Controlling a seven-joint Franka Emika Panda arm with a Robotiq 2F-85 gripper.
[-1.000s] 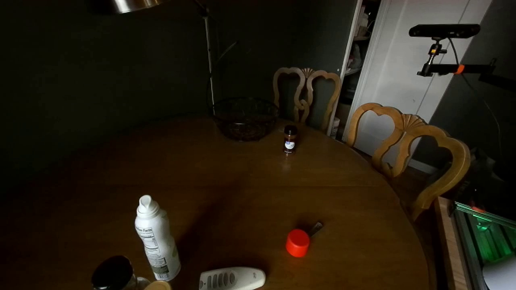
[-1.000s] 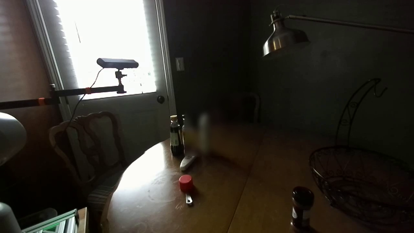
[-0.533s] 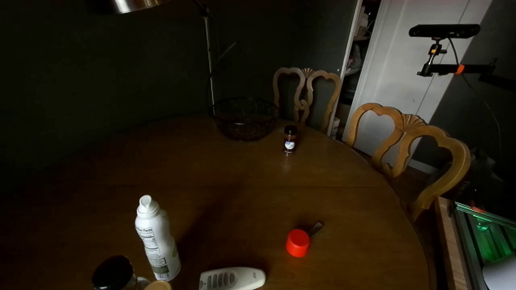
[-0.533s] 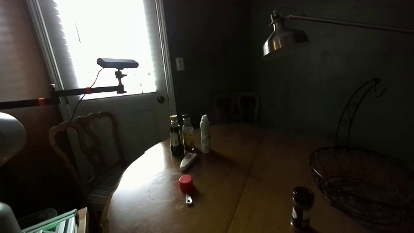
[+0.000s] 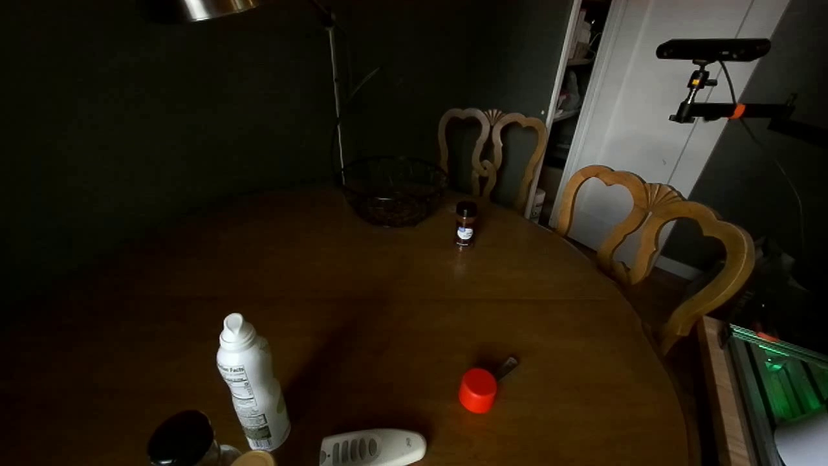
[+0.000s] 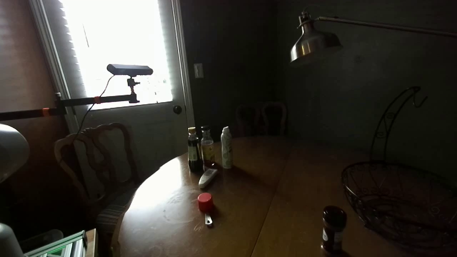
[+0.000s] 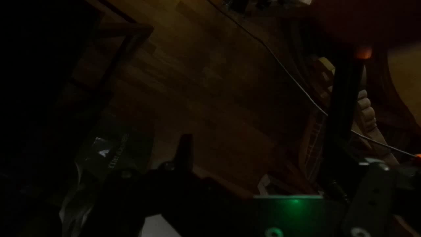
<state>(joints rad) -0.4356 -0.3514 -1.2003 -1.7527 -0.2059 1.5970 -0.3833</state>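
My gripper (image 7: pixel 263 144) shows in the dark wrist view with its jaws wide apart and only dim floor visible between them. Its left finger (image 7: pixel 185 151) stands out; the right one merges with a black bar (image 7: pixel 345 98). The gripper is out of both exterior views. On the table (image 5: pixel 362 272) stand a red cup-like thing (image 5: pixel 477 390) with a grey handle (image 5: pixel 506 367), a white remote-like handset (image 5: pixel 374 448), a white spray bottle (image 5: pixel 252 388) and a dark-capped brown jar (image 5: pixel 464 226). None is near the gripper.
A dark wire basket (image 6: pixel 396 165) with a hook stands beside the jar. A dark bottle (image 6: pixel 194 155) and a clear bottle (image 6: pixel 207 148) stand together. Chairs (image 5: pixel 653 207) ring the table. A camera (image 5: pixel 711 49) sits on a black arm. A cable (image 7: pixel 279 62) crosses the wrist view.
A blurred patch over the bottles in an exterior view has cleared and they show sharply. Nothing on the table has visibly moved.
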